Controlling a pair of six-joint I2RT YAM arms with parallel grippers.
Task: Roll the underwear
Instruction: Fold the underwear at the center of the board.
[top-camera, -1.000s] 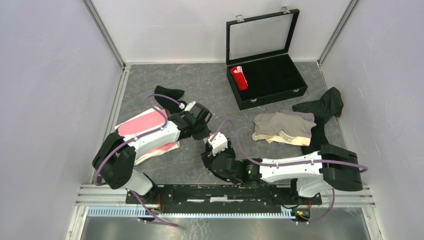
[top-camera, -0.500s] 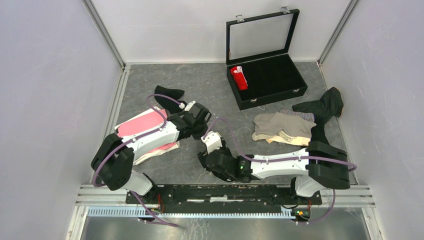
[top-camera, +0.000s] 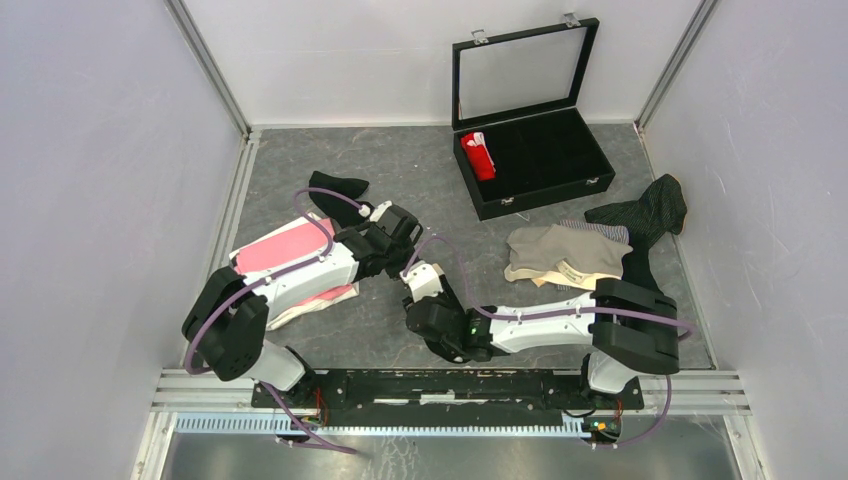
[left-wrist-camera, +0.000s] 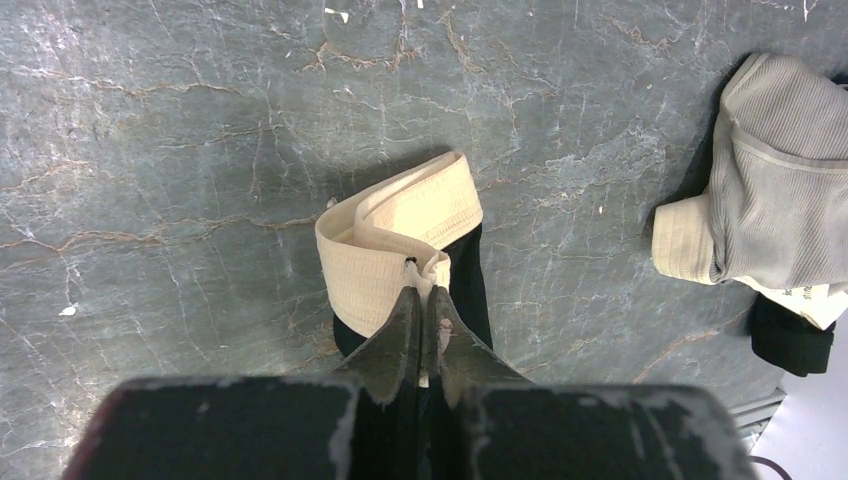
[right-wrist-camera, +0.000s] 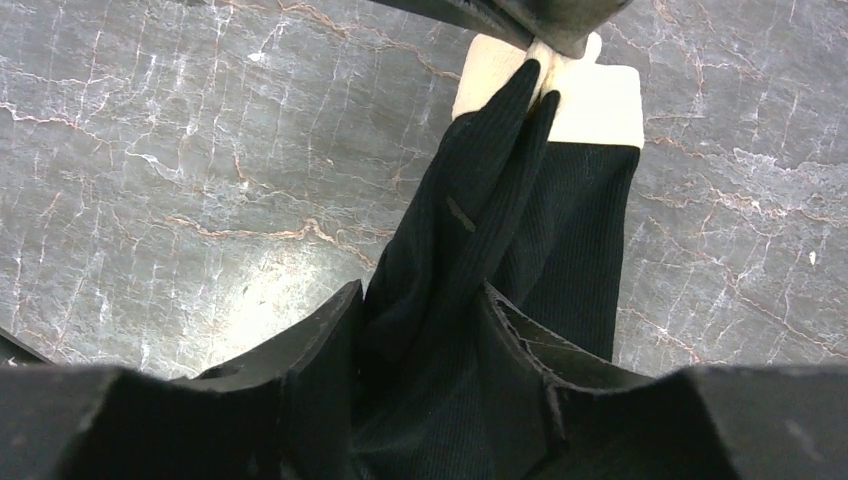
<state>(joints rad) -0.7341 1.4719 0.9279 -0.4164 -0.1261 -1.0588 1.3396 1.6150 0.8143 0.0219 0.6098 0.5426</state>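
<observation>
Though hidden under both wrists from overhead, shown close up as black ribbed underwear (right-wrist-camera: 560, 240) with a cream waistband (left-wrist-camera: 400, 235), lying on the grey table (left-wrist-camera: 150, 150) between the arms. Pinched at the waistband by the tightly closed left gripper (left-wrist-camera: 422, 300). Straddled by the right gripper (right-wrist-camera: 420, 310), fingers (right-wrist-camera: 320, 350) half apart against a bunched fold; impossible to tell whether gripped. Lower end cut off.
</observation>
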